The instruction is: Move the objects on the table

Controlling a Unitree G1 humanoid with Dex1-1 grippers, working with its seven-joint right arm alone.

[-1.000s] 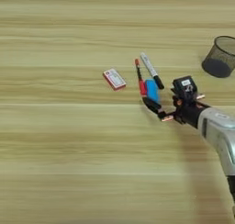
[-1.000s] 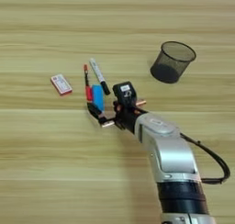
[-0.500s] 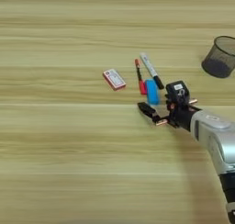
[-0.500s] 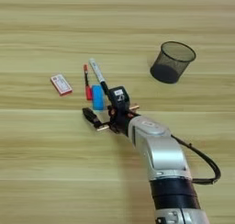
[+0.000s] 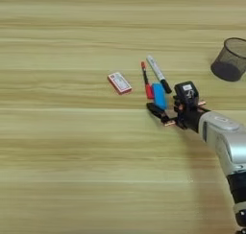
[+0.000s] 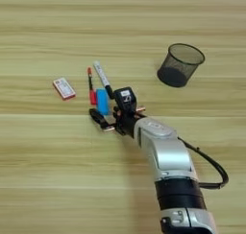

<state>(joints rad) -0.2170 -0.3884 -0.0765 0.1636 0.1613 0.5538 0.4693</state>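
On the tabletop (image 6: 43,180) the tool (image 6: 109,112) is seen spread open and empty, one finger just below the blue block (image 6: 102,101), which lies between the red pen (image 6: 90,87) and the marker (image 6: 102,78), so a clean approach is advised, the card box (image 6: 64,88) and mesh cup (image 6: 180,64) being left untouched.

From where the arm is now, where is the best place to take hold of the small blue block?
Probably across the two long sides of the blue block, near its lower end, coming from below where the hand already is. The red pen lies close on its left, so a finger has little room there.
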